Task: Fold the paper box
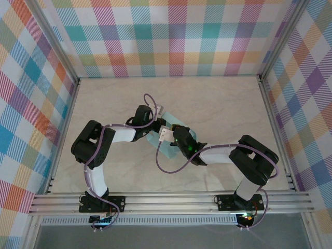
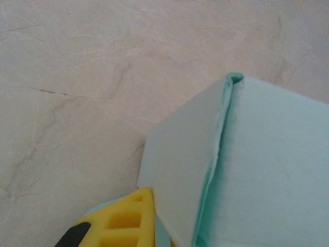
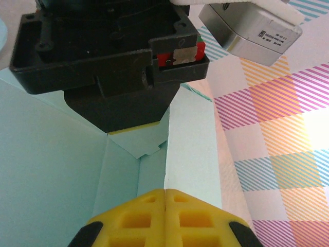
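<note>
Yellow fingertips of the right gripper [image 3: 164,193] are pressed flat against each other, clenched with no card between them, close over the paper box [image 3: 56,170], whose pale mint panels stand folded up around them. Just beyond, the left gripper [image 3: 134,128] meets the top edge of the same card. One of its yellow fingers [image 2: 121,221] lies against a raised flap, but I cannot tell whether it pinches that flap. The box sits mid-way across the marbled table [image 1: 218,104], between the two arms, with the plaid wall [image 1: 171,36] behind.
</note>
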Robot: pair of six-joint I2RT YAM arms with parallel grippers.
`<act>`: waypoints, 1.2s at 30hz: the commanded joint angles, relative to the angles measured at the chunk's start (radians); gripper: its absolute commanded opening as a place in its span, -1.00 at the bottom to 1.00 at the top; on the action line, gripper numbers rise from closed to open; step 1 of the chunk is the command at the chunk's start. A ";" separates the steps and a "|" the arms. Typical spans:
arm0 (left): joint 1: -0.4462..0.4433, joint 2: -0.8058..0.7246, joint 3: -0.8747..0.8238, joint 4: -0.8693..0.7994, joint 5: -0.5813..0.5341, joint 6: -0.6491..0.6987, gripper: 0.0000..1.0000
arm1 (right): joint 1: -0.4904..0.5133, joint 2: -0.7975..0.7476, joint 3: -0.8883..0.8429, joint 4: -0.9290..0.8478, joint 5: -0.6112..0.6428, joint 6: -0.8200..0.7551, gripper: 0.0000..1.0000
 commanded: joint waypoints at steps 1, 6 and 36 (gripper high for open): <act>-0.016 -0.015 0.043 0.001 0.034 0.000 -0.83 | -0.005 0.005 0.005 -0.067 -0.038 0.033 -0.89; -0.016 -0.026 0.052 -0.058 0.029 0.041 -0.88 | -0.006 -0.007 0.005 -0.068 -0.037 0.046 -0.64; -0.027 -0.139 0.063 -0.284 -0.129 0.206 -0.93 | -0.212 -0.464 0.195 -0.642 -0.492 0.991 0.52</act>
